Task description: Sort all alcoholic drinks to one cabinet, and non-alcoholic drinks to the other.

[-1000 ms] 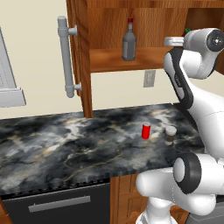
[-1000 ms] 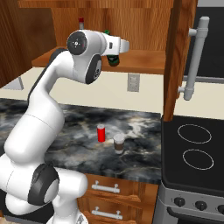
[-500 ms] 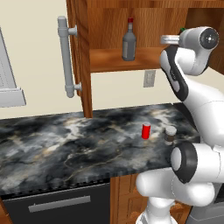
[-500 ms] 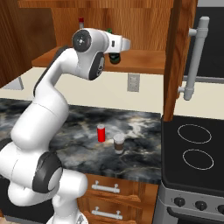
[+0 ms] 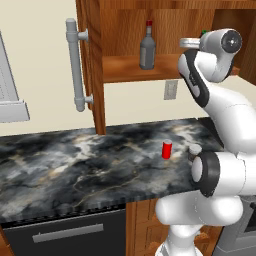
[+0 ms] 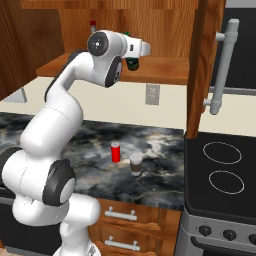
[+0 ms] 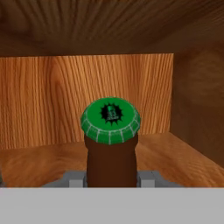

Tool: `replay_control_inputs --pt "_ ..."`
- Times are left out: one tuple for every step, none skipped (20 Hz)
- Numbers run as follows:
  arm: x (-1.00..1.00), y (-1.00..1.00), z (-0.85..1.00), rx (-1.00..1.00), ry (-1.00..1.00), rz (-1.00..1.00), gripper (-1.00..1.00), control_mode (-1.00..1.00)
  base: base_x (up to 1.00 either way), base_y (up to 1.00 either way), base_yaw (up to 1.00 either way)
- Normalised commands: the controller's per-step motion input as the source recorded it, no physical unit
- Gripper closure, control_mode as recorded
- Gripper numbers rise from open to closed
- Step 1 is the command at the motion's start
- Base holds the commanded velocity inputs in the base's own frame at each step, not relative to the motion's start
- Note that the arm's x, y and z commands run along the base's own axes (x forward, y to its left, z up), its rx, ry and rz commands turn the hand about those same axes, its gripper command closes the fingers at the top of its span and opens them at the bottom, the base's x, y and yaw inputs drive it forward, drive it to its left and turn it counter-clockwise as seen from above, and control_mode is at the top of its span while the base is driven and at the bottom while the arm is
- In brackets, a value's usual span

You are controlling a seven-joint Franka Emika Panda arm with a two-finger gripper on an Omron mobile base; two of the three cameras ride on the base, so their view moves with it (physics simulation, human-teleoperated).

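Clamping the neck of the beer bottle (image 7: 110,148) between its two fingers, the gripper (image 7: 110,179) is seen in the hand view with one grey finger pad pressed against each side of the brown glass, the green crown cap standing just above the grip and the wooden back wall of the cabinet (image 7: 52,96) behind it. In the right base view the gripper (image 6: 134,56) is reached out level over the cabinet shelf (image 6: 165,69), and the dark bottle (image 6: 132,62) is seen hanging under the hand, close above the shelf board; whether its base touches the wood cannot be told. In the left base view the grey glass bottle (image 5: 147,47) with its red cap is stood upright on the same shelf, well to the left of the hand (image 5: 192,42). On the marbled counter (image 5: 75,165) below, the red can (image 5: 167,149) and the lidded brown cup (image 5: 194,151) are set upright near each other, apart from the arm. The open cabinet door (image 5: 90,60) with its grey bar handle (image 5: 75,65) is hung at the left.
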Motion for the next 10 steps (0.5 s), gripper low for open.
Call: replay_control_inputs --pt "0.29 0.00 0.00 0.01 0.00 0.00 1.00 -1.00 0.00 0.00 0.00" --pt "0.29 0.00 0.00 0.01 0.00 0.00 1.00 -1.00 0.00 0.00 0.00" --pt "0.28 0.00 0.00 0.01 0.01 0.00 1.00 -1.00 0.00 0.00 0.00" --pt "0.26 0.00 0.00 0.01 0.00 0.00 1.00 -1.00 0.00 0.00 0.00" --pt "0.25 0.00 0.00 0.00 0.00 0.00 1.00 -1.00 0.00 0.00 0.00" --pt "0.23 0.00 0.00 0.00 0.00 0.00 1.00 -1.00 0.00 0.00 0.00" --pt "0.22 0.00 0.00 0.00 0.00 0.00 1.00 -1.00 0.00 0.00 0.00" --pt "0.21 0.00 0.00 0.00 0.00 0.00 1.00 -1.00 0.00 0.00 0.00" --pt "0.17 0.00 -0.02 0.00 0.00 0.00 1.00 -1.00 0.00 0.00 0.00" --pt "0.14 0.00 -0.08 0.00 0.00 0.00 1.00 -1.00 0.00 0.00 0.00"
